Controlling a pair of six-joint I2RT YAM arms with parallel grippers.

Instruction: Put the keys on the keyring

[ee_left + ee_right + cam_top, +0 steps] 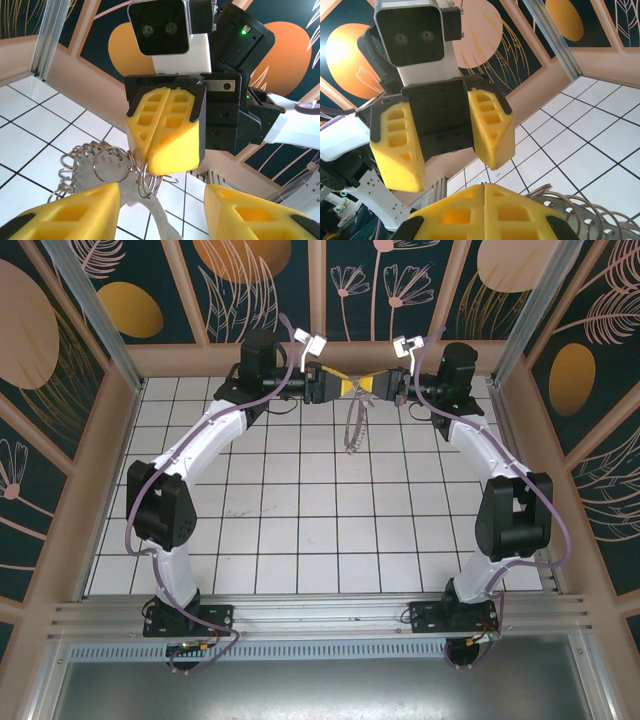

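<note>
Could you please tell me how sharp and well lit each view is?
Top view: evenly lit, sharp, though the keyring is small. Left wrist view: near fingers soft, keyring crisp, glinting. Right wrist view: near fingers soft, tiles bright.

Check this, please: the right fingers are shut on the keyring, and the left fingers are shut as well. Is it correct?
Not fully. The left fingers stand apart, open, as the right wrist view shows. The right fingers are indeed shut on the keyring.
</note>
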